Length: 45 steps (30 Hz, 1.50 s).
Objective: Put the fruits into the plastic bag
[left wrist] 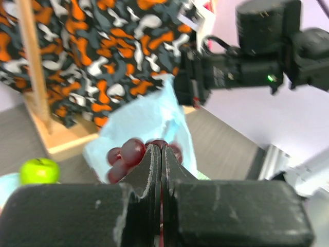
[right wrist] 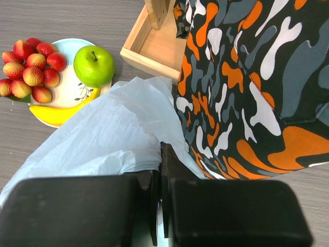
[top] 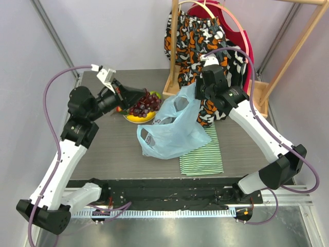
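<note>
My left gripper [top: 134, 98] is shut on the bunch of dark purple grapes [top: 145, 103], held above the plate [top: 138, 119] just left of the plastic bag [top: 172, 131]; the grapes [left wrist: 128, 153] hang past my fingertips in the left wrist view. My right gripper [top: 198, 92] is shut on the top edge of the light-blue bag [right wrist: 113, 139] and holds it up. The green apple [right wrist: 93, 65], yellow banana [right wrist: 61, 112] and several red lychees [right wrist: 32, 69] lie on the pale plate [right wrist: 67, 87]. The apple also shows in the left wrist view [left wrist: 39, 170].
A green-and-white striped cloth [top: 203, 152] lies under the bag's right side. A wooden rack [top: 176, 41] with an orange-patterned garment [top: 195, 38] stands behind the bag, its tray base [right wrist: 149, 51] close to the plate.
</note>
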{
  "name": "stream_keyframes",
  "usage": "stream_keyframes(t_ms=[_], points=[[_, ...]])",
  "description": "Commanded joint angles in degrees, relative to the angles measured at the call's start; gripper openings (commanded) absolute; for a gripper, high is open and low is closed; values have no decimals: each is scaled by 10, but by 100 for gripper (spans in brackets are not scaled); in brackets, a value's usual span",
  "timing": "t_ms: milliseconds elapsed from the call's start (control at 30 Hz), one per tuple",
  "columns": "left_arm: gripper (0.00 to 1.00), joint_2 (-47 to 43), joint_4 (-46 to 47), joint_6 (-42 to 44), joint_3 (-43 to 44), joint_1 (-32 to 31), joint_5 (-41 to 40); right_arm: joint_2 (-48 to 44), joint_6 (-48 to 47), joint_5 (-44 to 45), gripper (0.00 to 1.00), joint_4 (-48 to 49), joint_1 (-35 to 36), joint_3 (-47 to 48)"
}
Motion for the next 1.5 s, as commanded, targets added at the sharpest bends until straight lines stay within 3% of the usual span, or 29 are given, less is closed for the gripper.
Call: stream_keyframes(t_ms=[0,300,567,833,1200,1467], points=[[0,-19,14,-29,-47,-10,20,-27,0,-8,1,6,0,23],[0,-45,3,-36,-92,-14,34,-36,6,-12,1,11,-1,12],[0,-9,3,-30,-90,-36,67,-37,11,-13,1,14,0,9],[0,47,17,-25,-72,-95,25,-44,13,-11,1,16,0,3],[0,89,28,-36,-48,-227,-7,-51,12,-4,1,15,-1,-6],[0,107,34,-23,-58,-256,-51,-51,13,-9,1,16,0,-7]])
